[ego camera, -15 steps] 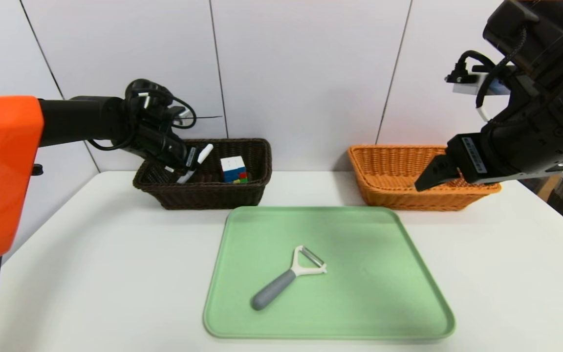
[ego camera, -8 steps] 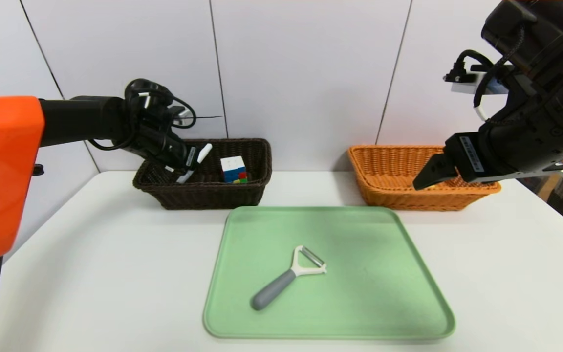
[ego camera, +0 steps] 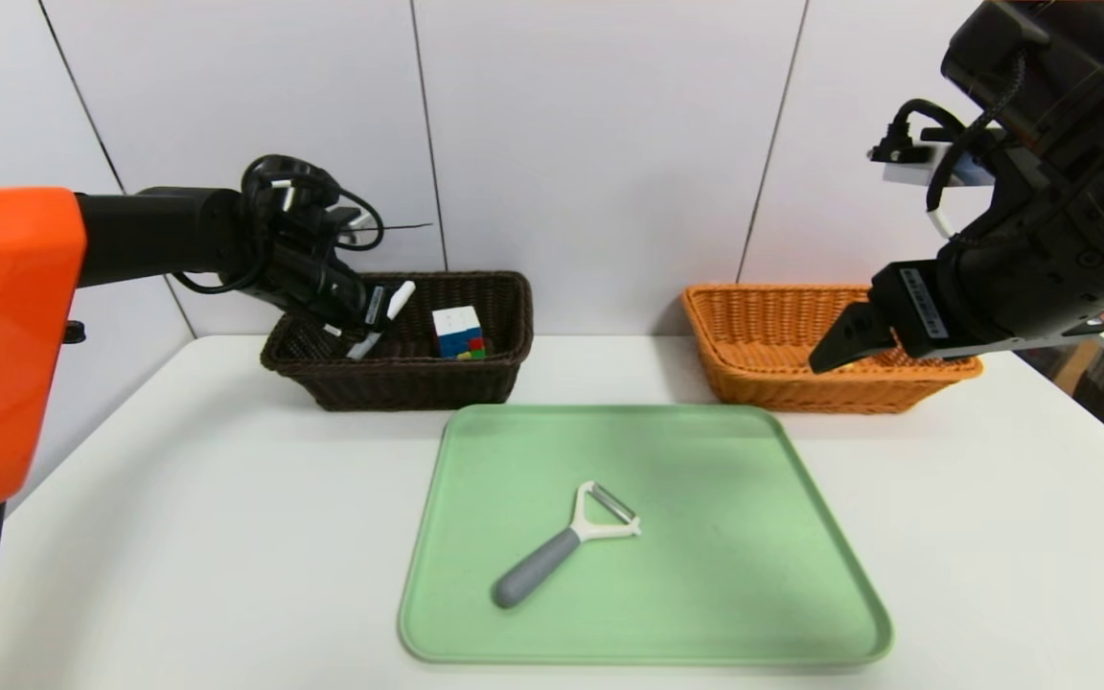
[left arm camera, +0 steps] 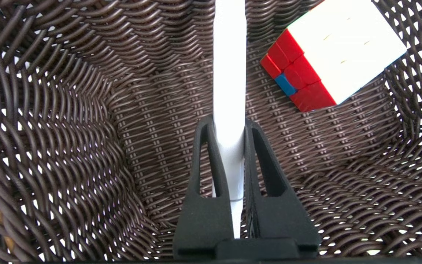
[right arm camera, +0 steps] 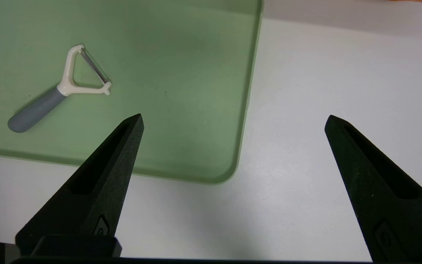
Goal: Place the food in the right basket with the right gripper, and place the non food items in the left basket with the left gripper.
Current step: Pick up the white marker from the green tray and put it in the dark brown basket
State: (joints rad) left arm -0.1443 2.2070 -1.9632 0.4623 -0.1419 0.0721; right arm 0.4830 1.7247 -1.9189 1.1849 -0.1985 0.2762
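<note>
- Left gripper (left arm camera: 229, 126): jaws clamped on the white marker (left arm camera: 229, 73), which runs out past the fingertips; the two black fingers (left arm camera: 211, 161) press against its sides.
- Marker, head view (ego camera: 397, 300): held tilted above the inside of the dark basket (ego camera: 418, 383), over its left half, apart from the floor.
- Left gripper, head view (ego camera: 370, 321): poised over the dark basket's left half, the arm reaching in from the left.
- Cube (left arm camera: 333, 55): lies on the dark basket's floor, white face up, red and blue tiles on one side; beside the marker, not touching it. In the head view the cube (ego camera: 458, 332) sits right of the basket's centre.
- Right gripper (right arm camera: 233, 121): jaws spread wide, nothing between them; the fingers (right arm camera: 104, 176) hang above the tray's right edge and the bare table (right arm camera: 324, 73).
- Right gripper, head view (ego camera: 835, 350): raised in front of the orange basket (ego camera: 763, 383), to the right of the dark basket; that basket's contents cannot be made out.
- Tray (ego camera: 801, 594): green, on the table in front of the dark basket and to its right.
- Peeler (ego camera: 562, 546): lies flat near the tray's centre, grey handle toward the front left, white head toward the orange basket's side; also seen from the right wrist (right arm camera: 60, 91).
</note>
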